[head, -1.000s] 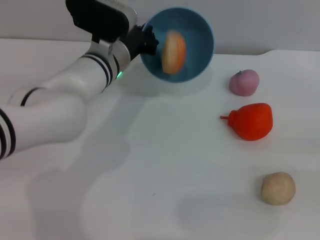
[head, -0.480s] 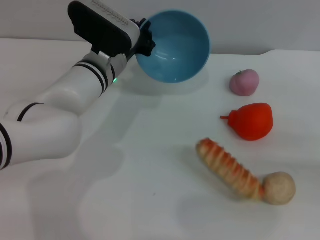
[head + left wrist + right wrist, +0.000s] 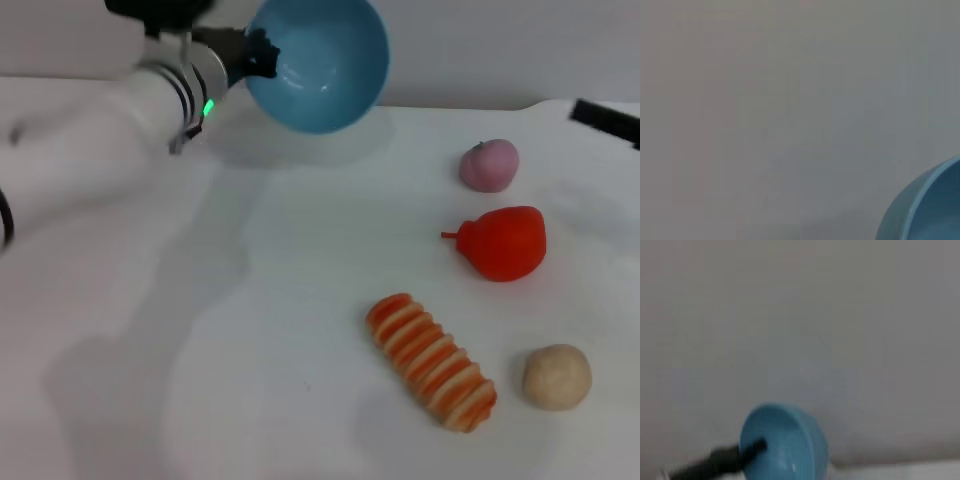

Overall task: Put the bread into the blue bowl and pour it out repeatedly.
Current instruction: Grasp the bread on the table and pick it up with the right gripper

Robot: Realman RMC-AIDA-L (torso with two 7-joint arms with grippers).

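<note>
The left gripper (image 3: 262, 55) pinches the rim of the blue bowl (image 3: 318, 62) and holds it in the air above the table's (image 3: 250, 300) far edge, tipped so its mouth faces forward, the pose for pouring. The bowl is empty. The bread (image 3: 431, 361) lies flat near the table's front right corner, just beside a beige ball (image 3: 556, 376) (not touching, as far as I can see). A dark tip of the right gripper (image 3: 606, 122) shows at the right edge; whether it is spread I cannot tell.
</note>
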